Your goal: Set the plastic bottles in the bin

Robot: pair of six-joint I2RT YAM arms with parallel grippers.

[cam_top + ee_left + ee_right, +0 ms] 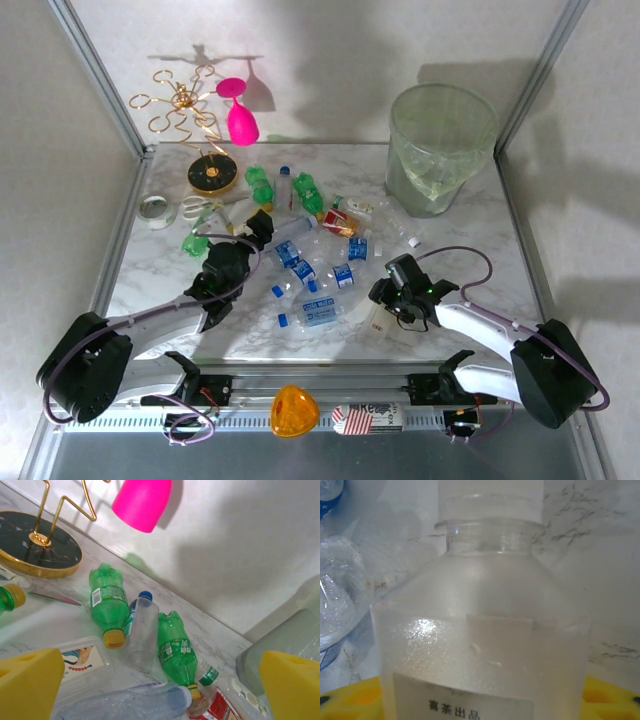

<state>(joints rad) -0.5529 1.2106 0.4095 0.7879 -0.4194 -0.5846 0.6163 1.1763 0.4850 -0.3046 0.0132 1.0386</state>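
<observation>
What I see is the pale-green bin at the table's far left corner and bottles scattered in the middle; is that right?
Not quite: the top view shows the bin at the far right corner of the table. The bottles are indeed scattered in the middle.

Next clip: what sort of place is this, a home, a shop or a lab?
Probably a lab test cell for robot recordings: a marble-patterned table walled by white panels on metal posts, two arms bolted at its near edge, staged bottles and a bin.
</observation>
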